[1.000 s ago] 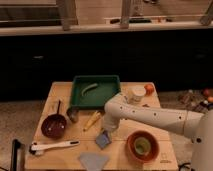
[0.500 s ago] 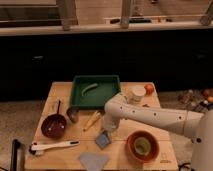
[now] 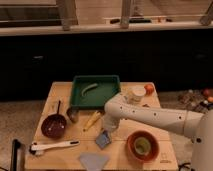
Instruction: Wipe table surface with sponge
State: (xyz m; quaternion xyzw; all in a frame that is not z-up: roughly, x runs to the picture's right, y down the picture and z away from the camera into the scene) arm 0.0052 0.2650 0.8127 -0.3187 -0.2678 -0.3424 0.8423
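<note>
Bkgd: dark cabinet fronts under a long counter edge, window posts above; speckled floor either side; light wooden worktop [image 3: 60,95] fills the lower middle.

On worktop: green tray [image 3: 107,97] at back centre w/ a curved green item [image 3: 89,89] inside; white cup [image 3: 135,94] and orange fruit [image 3: 149,89] at back right; maroon bowl [image 3: 53,126] at left, spoon [image 3: 71,115] just beside it; yellow thing [image 3: 91,120] in front of tray; white-handled brush [image 3: 52,146] front left; pale blue sheet [image 3: 93,161] at front edge; orange bowl [image 3: 142,145] front right.

Arm [image 3: 150,117]: white, comes in from the right, elbow bends down near centre; gripper [image 3: 107,129] points down just in front of tray, directly over the sponge [image 3: 103,140].

Sponge: small blue-grey square, lying on worktop centre-front, between yellow thing and orange bowl; its top edge meets the gripper, looks touching.

Gripper state (open / closed / clamped on sponge): can't tell, wrist hides it.

Change vs 1 s and 0.5 s ago: none visible; arm pose same, sponge same spot and same tilt, nothing else shifted.

Reading: no wipe stroke under way; prob. a pause at pickup or at press-down; wiping itself seems not started. Next needs firm hold or downward press, then a sweep across bare wood. Risk: yellow thing and orange bowl sit near; a wide sweep could knock them.
</note>
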